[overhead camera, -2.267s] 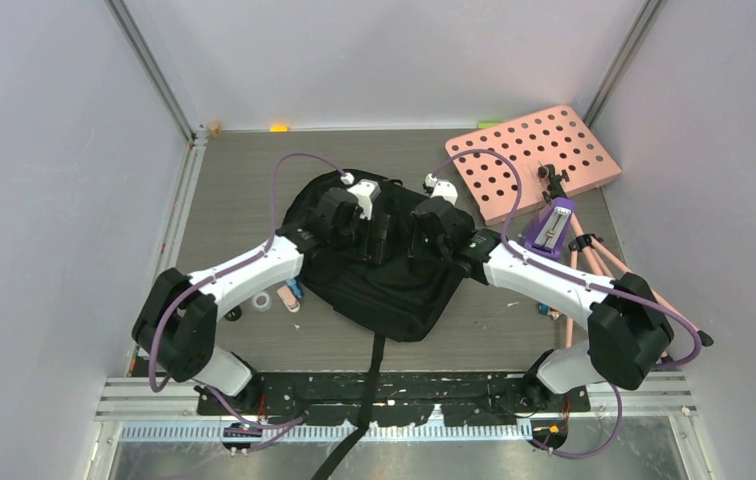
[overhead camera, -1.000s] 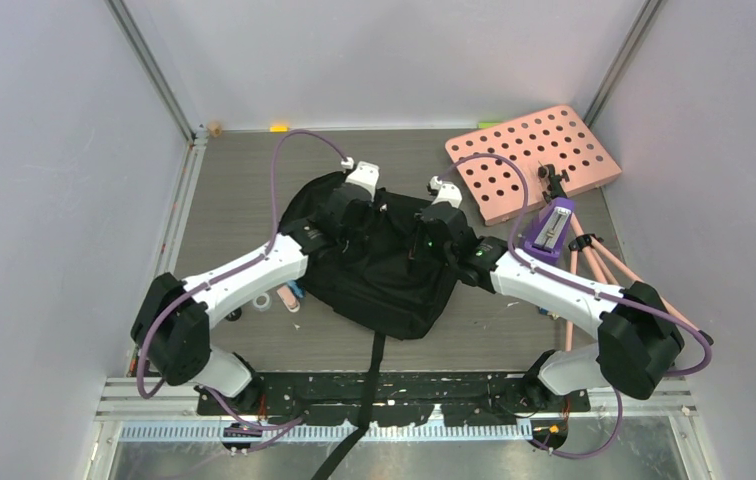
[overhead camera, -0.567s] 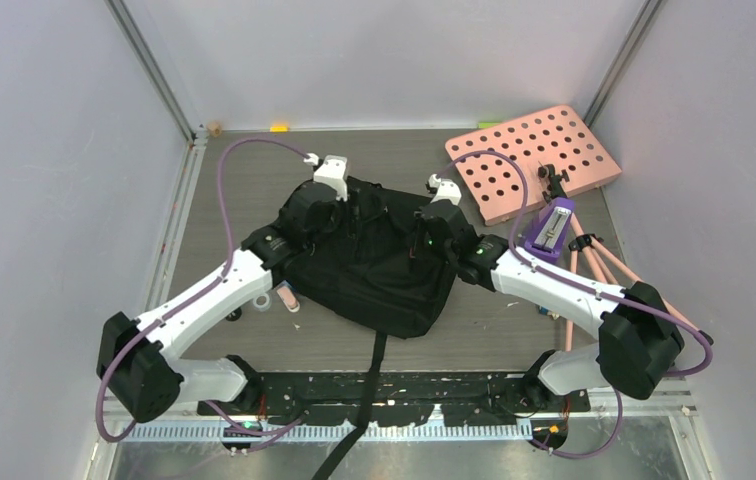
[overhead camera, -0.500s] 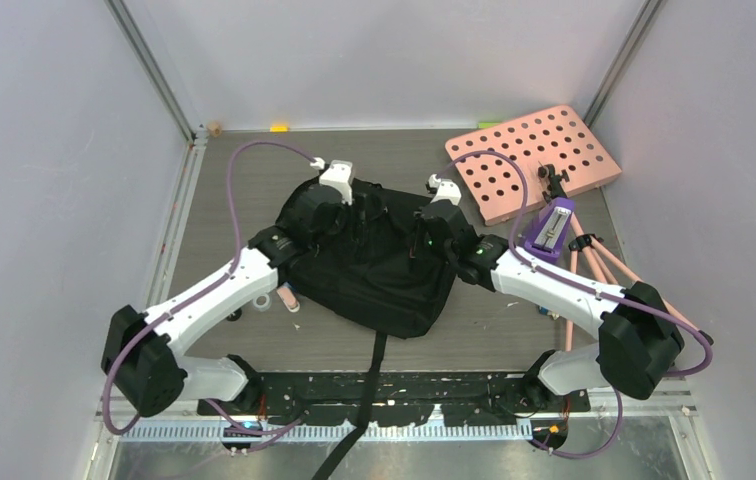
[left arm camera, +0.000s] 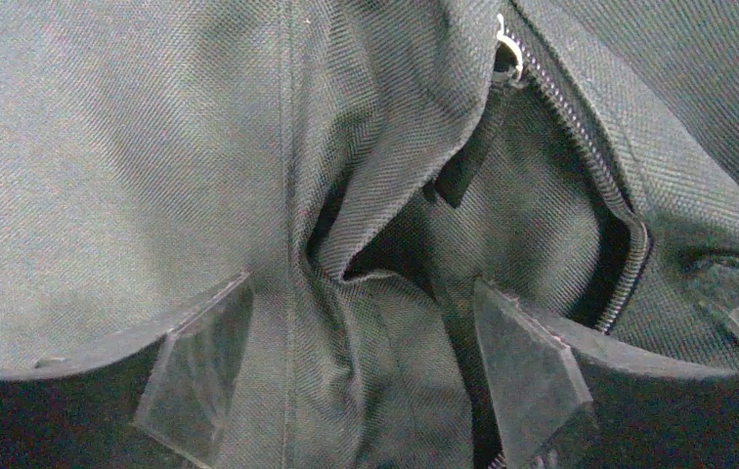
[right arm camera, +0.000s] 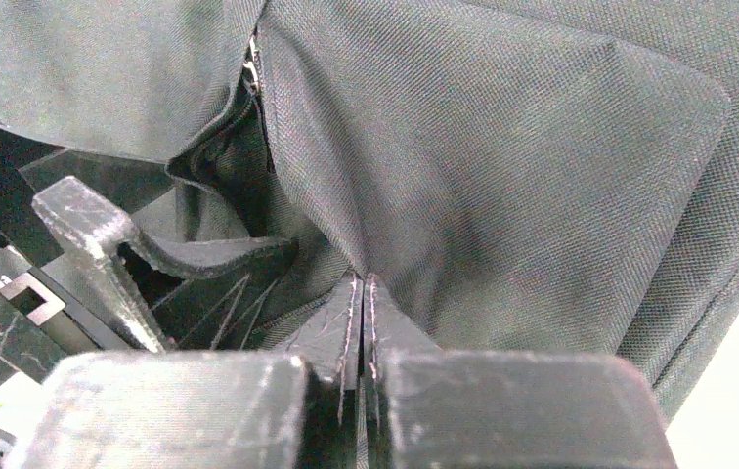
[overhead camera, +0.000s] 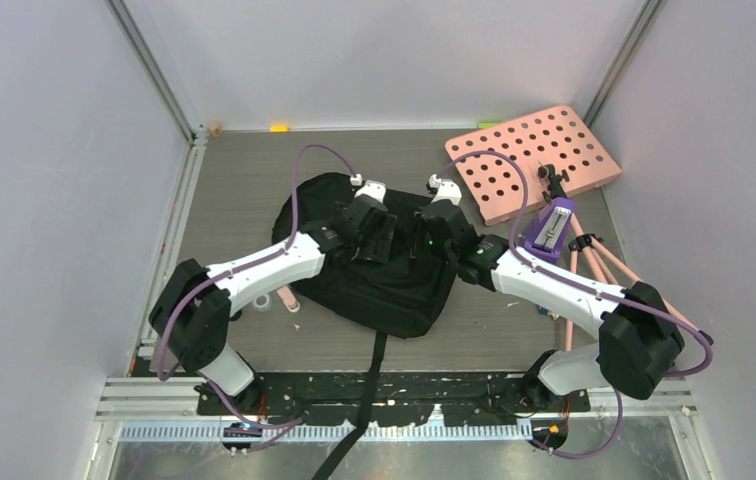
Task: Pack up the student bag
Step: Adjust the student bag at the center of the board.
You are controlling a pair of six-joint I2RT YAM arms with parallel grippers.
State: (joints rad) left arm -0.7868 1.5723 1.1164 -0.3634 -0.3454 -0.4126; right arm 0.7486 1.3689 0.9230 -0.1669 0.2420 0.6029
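Left gripper (left arm camera: 361, 376) spread wide over the student bag (left arm camera: 141, 137), 1 clear finger (left arm camera: 195, 366) on either side of a raised fold of black fabric, nothing clamped between. Just right of that fold, the bag's zipper (left arm camera: 586, 156) gaping onto a dark opening, with the silver zipper pull (left arm camera: 508, 49) at the opening's far end. Right gripper (right arm camera: 363, 293) squeezed shut on a pinch of the bag's fabric, creases fanning out from the closed tips, close beside the same opening. From above, both grippers down on the bag's far half, just beside each other; contact between them impossible to tell. Bag itself flat on the grey bench (overhead camera: 234, 190), roughly midway across it, 1 long black strap (overhead camera: 372, 375) trailing from the bag's near edge and over the bench's front edge. Off the bag's far right corner, a pink board (overhead camera: 534, 160) with round holes. Right of the bag, a purple device (overhead camera: 551, 228) atop pink tripod legs (overhead camera: 604, 265). Near the bag's left edge, a small white roll (overhead camera: 263, 300) and a small pinkish item (overhead camera: 294, 299), too small to identify.
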